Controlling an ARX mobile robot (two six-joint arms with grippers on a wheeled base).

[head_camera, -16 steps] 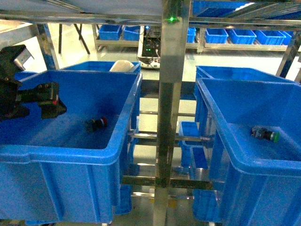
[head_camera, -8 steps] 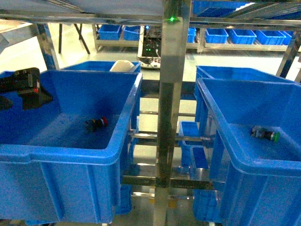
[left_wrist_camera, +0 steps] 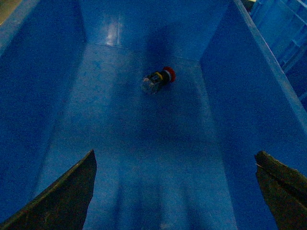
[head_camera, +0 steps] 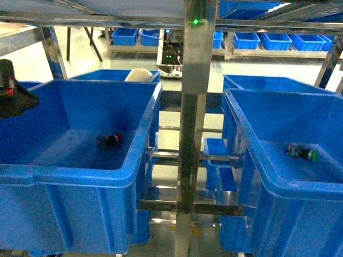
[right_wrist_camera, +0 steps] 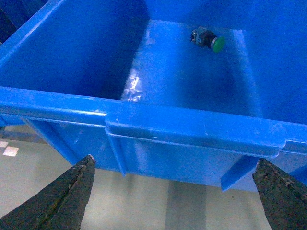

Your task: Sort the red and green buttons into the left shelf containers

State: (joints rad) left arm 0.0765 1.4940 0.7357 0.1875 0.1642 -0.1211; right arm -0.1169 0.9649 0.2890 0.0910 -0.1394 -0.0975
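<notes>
Nearest us, both claws gape wide and hold nothing: our left claw [left_wrist_camera: 175, 191] hangs over the left bin [head_camera: 80, 179], where the red button [left_wrist_camera: 159, 80] lies alone on its side, seemingly sorted; further right, the green button [right_wrist_camera: 207, 39] rests in the right bin [right_wrist_camera: 192, 132], our right claw [right_wrist_camera: 172, 196] outside its rim

Left bin [head_camera: 80, 176] is open on top, w/ wide bare floor all round the red button [head_camera: 110, 140], which lies well clear of the right wall; the tall walls block any sideways entry. The left gripper [left_wrist_camera: 175, 191] has its fingers spread wide over the bin's near end, nothing between them & the button. The steel post [head_camera: 190, 107] stands between the two bins & bars a straight crossing. Right bin [head_camera: 289, 176] also open-topped; its thick front rim [right_wrist_camera: 192, 129] lies between the right gripper [right_wrist_camera: 172, 191] & the green button [right_wrist_camera: 207, 40].
</notes>
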